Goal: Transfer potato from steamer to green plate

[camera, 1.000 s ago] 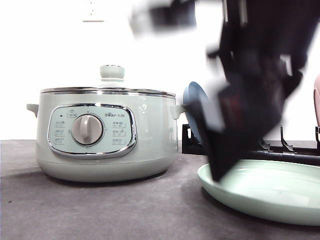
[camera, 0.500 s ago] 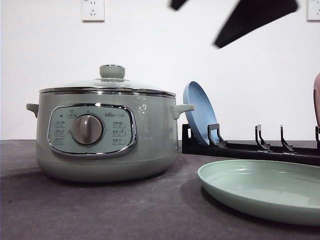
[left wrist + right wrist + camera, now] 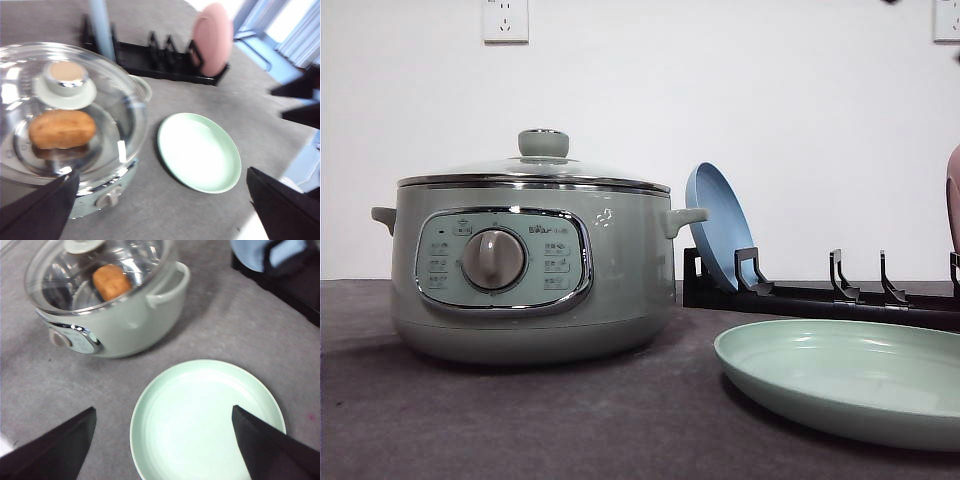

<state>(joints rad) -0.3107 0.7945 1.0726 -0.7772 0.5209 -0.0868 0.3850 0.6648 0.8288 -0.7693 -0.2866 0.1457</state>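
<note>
Potato (image 3: 62,129): one is seen, lying inside the steamer (image 3: 525,270) under the closed glass lid (image 3: 65,107), beside the lid's knob (image 3: 543,143). One green plate (image 3: 845,375) is set nearest on the grey table (image 3: 520,420), bare, just to the right of the steamer and apart from it, with a strip of open tabletop left between their edges. Behind it, one black rack (image 3: 820,295) is placed along the white wall, with one blue plate (image 3: 718,235) stood upright in it and one pink plate (image 3: 212,39) farther along. The left gripper (image 3: 160,210) and the right gripper (image 3: 162,450) are both seen held high above the table, each with its jaws spread wide and nothing between them.
</note>
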